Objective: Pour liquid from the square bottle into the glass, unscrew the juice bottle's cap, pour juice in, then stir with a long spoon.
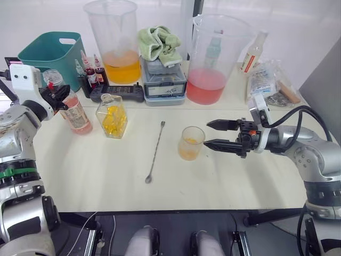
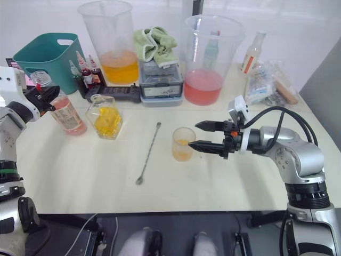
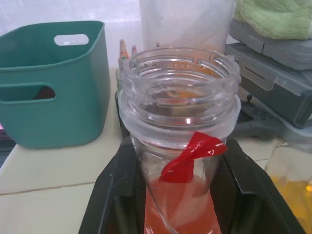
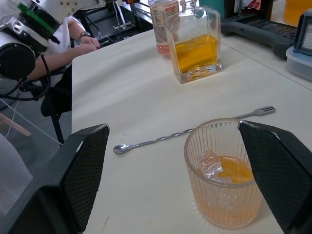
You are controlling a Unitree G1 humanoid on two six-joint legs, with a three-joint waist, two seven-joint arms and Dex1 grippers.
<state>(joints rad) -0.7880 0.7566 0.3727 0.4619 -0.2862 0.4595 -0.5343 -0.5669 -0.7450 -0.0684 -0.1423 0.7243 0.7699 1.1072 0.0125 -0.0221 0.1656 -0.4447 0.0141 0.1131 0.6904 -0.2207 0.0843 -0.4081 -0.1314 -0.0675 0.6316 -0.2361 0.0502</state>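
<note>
The left gripper (image 1: 57,97) is clamped on the neck of the juice bottle (image 1: 76,114), which stands on the table (image 1: 106,176) beside the square bottle (image 1: 112,115). Its mouth is open, with no cap on it. The right gripper (image 1: 211,134) waits with fingers spread just beside the glass (image 1: 191,143), not touching it; the glass holds some yellow liquid and ice. Letting go seems next: open the left gripper, leave the bottle standing on the table, and move away. Closing the right fingers on the glass would likely steady it.
</note>
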